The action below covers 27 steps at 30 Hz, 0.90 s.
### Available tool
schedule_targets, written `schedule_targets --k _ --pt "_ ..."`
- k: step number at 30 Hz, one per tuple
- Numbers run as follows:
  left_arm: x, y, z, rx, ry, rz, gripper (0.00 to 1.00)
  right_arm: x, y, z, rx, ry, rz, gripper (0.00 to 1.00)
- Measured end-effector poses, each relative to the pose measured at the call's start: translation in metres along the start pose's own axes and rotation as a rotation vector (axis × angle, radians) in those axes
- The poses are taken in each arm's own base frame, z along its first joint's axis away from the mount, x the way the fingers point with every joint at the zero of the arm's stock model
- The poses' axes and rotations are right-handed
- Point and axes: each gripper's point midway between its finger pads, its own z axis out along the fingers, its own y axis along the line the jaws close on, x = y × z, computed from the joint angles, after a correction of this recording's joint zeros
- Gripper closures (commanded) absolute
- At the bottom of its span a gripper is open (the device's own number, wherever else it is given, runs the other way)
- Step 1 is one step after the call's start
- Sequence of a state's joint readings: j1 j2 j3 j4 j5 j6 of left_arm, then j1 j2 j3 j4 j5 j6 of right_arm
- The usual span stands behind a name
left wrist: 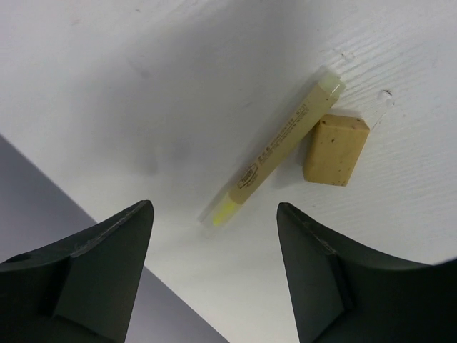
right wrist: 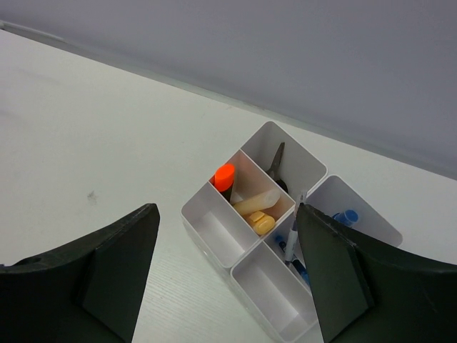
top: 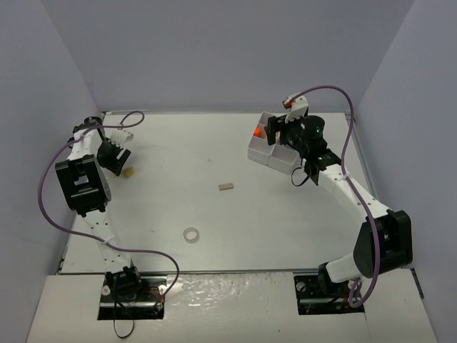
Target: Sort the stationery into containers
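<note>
Stationery is split between the white tabletop (top: 214, 143) and a white divided tray (top: 258, 151) at the upper right of the overhead view. A clear tape ring (top: 191, 234) lies below centre, and a small grey block (top: 226, 186) sits near the middle, well apart from the ring.

At the left edge, the left claw (top: 114, 158) hangs just up and left of a small tan block (top: 129, 171). Its wrist view shows the jaws apart with nothing between them. Beyond them a yellow highlighter (left wrist: 275, 153) lies diagonally from lower centre to upper right. The tan block is right beside it on the right; whether the two touch is unclear.

The right claw (right wrist: 227, 214) hovers over the tray, jaws apart and holding nothing. In the tray, a black marker with orange cap (right wrist: 224, 175) stands in one compartment with pale yellow pieces (right wrist: 257, 207). A dark grey tool (right wrist: 277, 161) leans in the compartment above it. A blue-capped bottle (right wrist: 348, 215) lies in a compartment to the right.
</note>
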<state>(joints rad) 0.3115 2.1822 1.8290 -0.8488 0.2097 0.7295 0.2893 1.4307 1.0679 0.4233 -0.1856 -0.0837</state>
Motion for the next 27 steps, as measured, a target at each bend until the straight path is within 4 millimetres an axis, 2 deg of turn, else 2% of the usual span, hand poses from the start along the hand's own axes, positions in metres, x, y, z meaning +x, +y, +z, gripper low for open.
schedule_targets --k 4,9,13,20,27 --pt "0.006 -0.011 0.014 0.070 0.027 -0.009 0.40 0.001 0.000 0.000 0.003 0.005 -0.001 0.25" --pt "0.009 -0.015 0.018 0.086 0.052 -0.007 0.58 0.003 0.000 -0.001 0.004 0.013 0.000 0.25" --pt "0.010 -0.016 0.019 0.076 0.071 0.004 0.99 0.004 -0.001 -0.002 0.011 0.019 0.000 0.25" --pt "0.012 -0.013 0.019 0.051 0.098 0.026 1.00 -0.003 -0.002 -0.006 0.017 0.004 -0.005 0.25" --pt "0.003 -0.007 0.015 0.009 0.046 -0.089 1.00 -0.002 0.005 -0.006 0.005 0.009 0.002 0.25"
